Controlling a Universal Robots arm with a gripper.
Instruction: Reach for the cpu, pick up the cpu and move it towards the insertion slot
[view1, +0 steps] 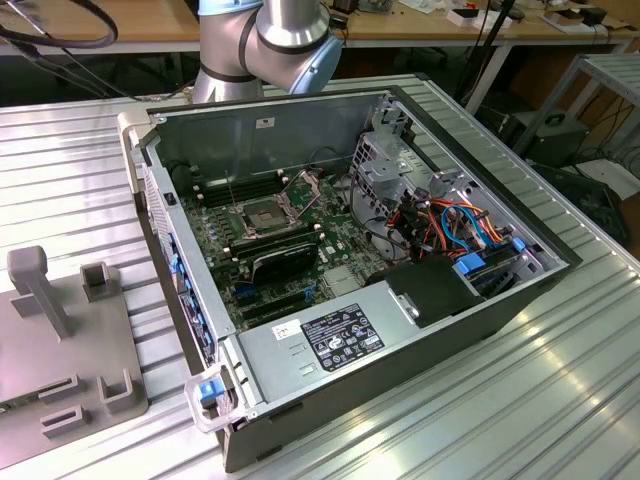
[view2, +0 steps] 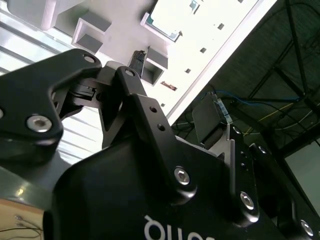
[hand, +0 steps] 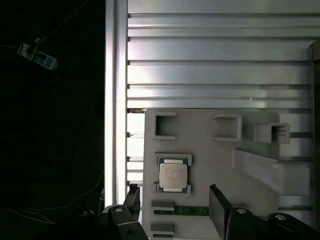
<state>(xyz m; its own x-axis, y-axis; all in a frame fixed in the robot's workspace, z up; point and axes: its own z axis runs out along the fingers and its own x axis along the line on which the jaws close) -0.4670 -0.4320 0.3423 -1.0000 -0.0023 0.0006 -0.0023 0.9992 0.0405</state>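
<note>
Cpu (hand: 173, 175): flat in recess of grey fixture plate (hand: 200, 147), plate on ribbed metal desk (hand: 215, 55). Pincer (hand: 172, 190) released, dark fingers (hand: 219, 205) spread wide either side of cpu, not touching. Exterior view: insertion slot (view1: 262, 215) on motherboard (view1: 335, 240) inside open computer case (view1: 250, 125), well apart from plate.

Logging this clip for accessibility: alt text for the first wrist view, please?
A pale silvery square cpu sits on a grey moulded fixture plate over a ribbed metal table; the dark end effector hangs open, not touching it.
</note>
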